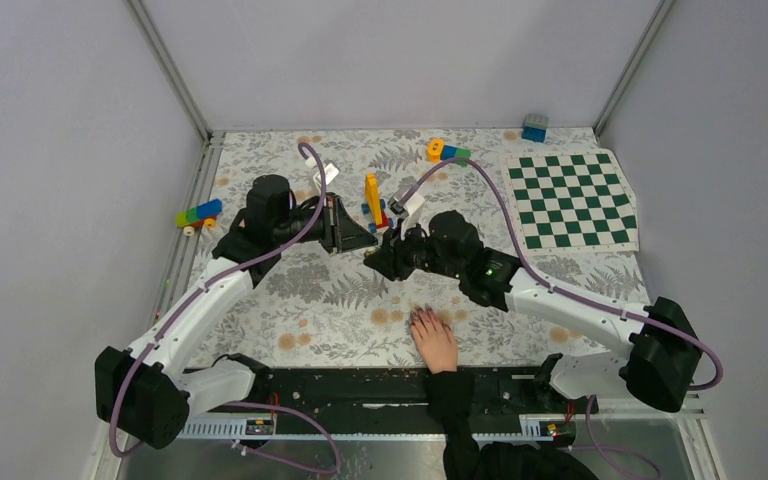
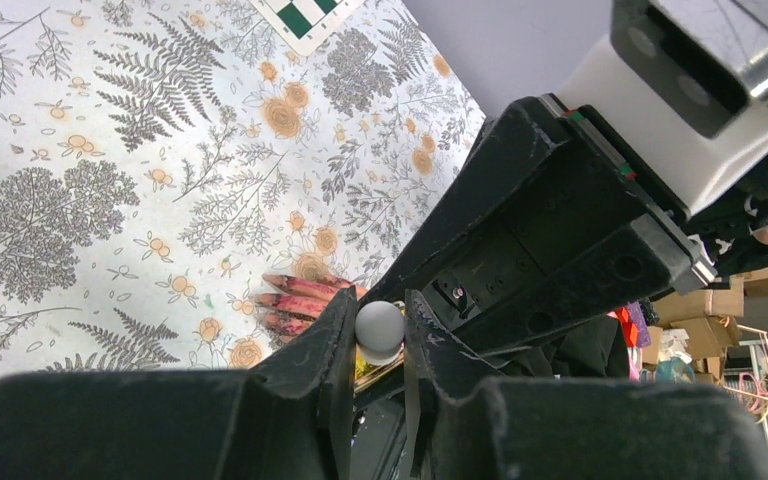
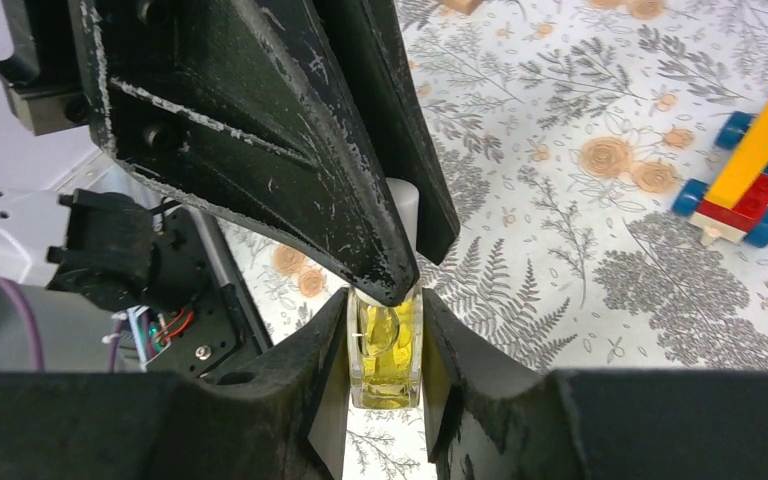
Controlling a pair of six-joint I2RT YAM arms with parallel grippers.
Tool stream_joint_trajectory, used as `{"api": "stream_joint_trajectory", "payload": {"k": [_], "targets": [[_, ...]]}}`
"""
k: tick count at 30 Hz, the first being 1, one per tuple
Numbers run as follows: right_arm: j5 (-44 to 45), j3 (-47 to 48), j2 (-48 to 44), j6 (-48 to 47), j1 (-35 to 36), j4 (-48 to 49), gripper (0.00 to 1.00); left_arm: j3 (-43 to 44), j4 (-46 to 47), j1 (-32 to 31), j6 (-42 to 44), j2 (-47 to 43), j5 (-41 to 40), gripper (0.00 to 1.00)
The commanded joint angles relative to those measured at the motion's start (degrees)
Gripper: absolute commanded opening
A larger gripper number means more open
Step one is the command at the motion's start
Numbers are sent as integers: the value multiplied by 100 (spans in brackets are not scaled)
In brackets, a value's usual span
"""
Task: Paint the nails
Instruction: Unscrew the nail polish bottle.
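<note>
Edges first. The worktop [image 1: 320, 300] has my arm bases [image 1: 145, 395] at its near edge. A chess mat [image 1: 572, 200] fills the far right corner, with a blue brick [image 1: 534, 127] at the far edge just beyond it. A left brick cluster [image 1: 198, 213] sits by the left edge and a far brick cluster [image 1: 446, 151] by the far edge. A yellow brick tower [image 1: 372, 198] on wheels stands just behind my grippers. There is bare cloth between the grippers and the near edge, and across the near left part.

My right gripper [image 3: 385, 335] is narrow, clamped on a small clear bottle [image 3: 385, 365] of yellow liquid. My left gripper [image 2: 378, 325] is narrow too, pinching the bottle's pale round cap [image 2: 379, 330]. The two meet tip to tip mid-worktop.

The hand [image 1: 435, 342] lies flat, palm down, at the near edge slightly right of middle, between my bases. Its black sleeve [image 1: 450, 395] runs back over the near edge. The nails [image 1: 420, 317] are at the hand's far end, near the grippers but apart from them. They are tiny and dark purplish-red (the left wrist view shows three reddish fingertips, too blurry for paint edges). The fingers' long axis runs near to far, with the tips pointing to the far edge and leaning slightly left.
</note>
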Motion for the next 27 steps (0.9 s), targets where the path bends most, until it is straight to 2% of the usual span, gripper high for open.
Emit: {"api": "stream_joint_trajectory", "payload": {"k": [1, 9, 15, 17, 20, 22, 24, 27], "targets": [[1010, 349, -46, -219, 192, 313, 0, 206, -184, -38, -92, 128, -260, 0], [2023, 411, 126, -116, 379, 609, 0, 211, -314, -38, -107, 154, -464, 0], [2116, 376, 158, -59, 445, 857, 0, 299, -365, -38, -77, 159, -280, 2], [2050, 350, 168, 10, 444, 930, 0, 295, -336, -38, -26, 98, -274, 24], [1952, 269, 84, 80, 444, 997, 0, 308, -326, -7, 99, -106, -305, 70], [1932, 106, -97, 80, 449, 1122, 0, 319, -327, 66, 210, -328, -397, 90], [1966, -75, -350, 33, 444, 1110, 0, 294, -365, 191, 340, -589, -655, 98], [2120, -322, -759, -93, 444, 918, 0, 269, -388, 364, 562, -1024, -931, 99]]}}
